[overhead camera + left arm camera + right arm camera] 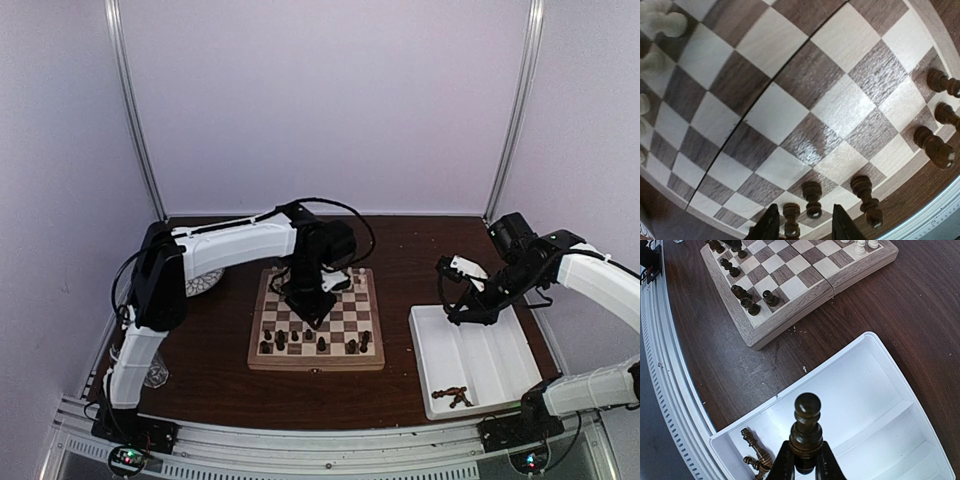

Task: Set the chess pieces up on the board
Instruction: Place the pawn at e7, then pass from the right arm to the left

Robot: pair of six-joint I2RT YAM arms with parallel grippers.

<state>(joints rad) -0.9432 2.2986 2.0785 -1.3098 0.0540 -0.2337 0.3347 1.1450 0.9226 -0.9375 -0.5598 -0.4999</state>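
Note:
The board [316, 322] lies mid-table, with dark chess pieces [315, 343] along its near rows and cream ones [665, 22] on the far side. My left gripper [805, 209] hangs low over the near rows, open. A dark pawn [791, 220] stands upright between its fingers [767, 225] with a gap on each side, and another pawn [812, 197] stands just beyond. My right gripper [806, 446] is shut on a dark pawn [807, 422], held upright above the white tray [875, 355]. Two dark pieces [756, 457] lie in the tray's near compartment.
The divided white tray [500, 350] sits right of the board. A clear glass object [155, 372] and a round patterned dish [205, 280] stand to the left. A metal rail [330, 440] runs along the near edge, and walls enclose the table.

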